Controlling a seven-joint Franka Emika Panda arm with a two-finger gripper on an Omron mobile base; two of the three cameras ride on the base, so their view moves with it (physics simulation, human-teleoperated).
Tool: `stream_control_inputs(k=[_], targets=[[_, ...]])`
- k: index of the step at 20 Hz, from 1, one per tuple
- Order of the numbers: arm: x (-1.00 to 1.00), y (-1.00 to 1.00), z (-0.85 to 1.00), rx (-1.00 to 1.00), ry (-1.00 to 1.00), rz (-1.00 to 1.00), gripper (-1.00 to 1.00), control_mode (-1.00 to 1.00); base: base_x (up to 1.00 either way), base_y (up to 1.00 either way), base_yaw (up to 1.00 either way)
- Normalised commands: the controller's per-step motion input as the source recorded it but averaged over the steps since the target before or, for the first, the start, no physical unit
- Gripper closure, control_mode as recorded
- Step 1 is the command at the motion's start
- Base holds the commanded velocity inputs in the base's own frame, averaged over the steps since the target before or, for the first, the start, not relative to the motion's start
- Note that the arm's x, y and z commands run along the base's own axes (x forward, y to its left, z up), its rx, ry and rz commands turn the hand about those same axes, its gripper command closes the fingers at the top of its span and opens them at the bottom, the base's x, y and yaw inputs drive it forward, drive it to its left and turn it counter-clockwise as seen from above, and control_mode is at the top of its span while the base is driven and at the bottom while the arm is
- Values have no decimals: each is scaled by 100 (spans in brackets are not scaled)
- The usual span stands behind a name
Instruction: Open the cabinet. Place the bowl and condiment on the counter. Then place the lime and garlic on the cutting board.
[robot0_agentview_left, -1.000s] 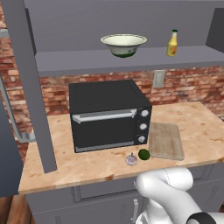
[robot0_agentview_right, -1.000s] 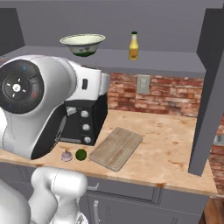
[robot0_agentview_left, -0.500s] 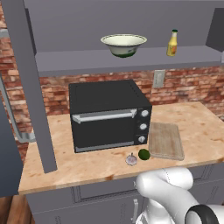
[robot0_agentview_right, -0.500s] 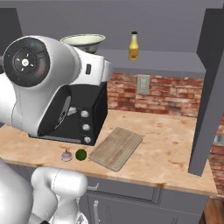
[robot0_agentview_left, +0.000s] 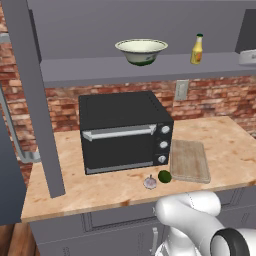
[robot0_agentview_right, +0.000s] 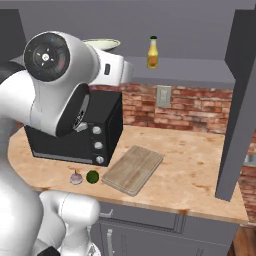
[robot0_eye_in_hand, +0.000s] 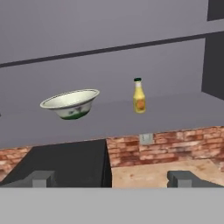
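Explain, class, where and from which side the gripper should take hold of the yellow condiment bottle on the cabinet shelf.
Probably the body just below the neck, from the open front. The condiment bottle stands upright and slim, apart from the bowl, so the open gripper could likely straddle it level, a finger on each side.

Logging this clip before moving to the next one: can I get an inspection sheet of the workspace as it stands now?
Surface: tan wooden counter, with a black toaster oven standing on it.
Job's things: cabinet open; bowl and yellow condiment bottle on its shelf, apart. Lime and garlic side by side on the counter in front of the oven, left of the empty cutting board.
Clutter: nothing seen.
Grippers: gripper open, fingers wide apart, holding nothing, facing the shelf.
Cables: nothing seen.
Surroundings: brick wall with a wall outlet; grey drawers below.
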Motion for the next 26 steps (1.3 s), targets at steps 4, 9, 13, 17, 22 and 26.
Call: stream_control_inputs(k=[4, 9, 13, 17, 22, 26], targets=[[42, 0, 1, 0, 3, 0, -100, -100, 0, 0, 0], [42, 0, 0, 0, 5, 0, -100, -100, 0, 0, 0], [39, 0, 0, 0, 9, 0, -100, -100, 0, 0, 0], [34, -3, 0, 0, 6, 0, -100, -100, 0, 0, 0], [28, -10, 0, 0, 5, 0, -100, -100, 0, 0, 0], [19, -18, 0, 0, 0, 0, -100, -100, 0, 0, 0]])
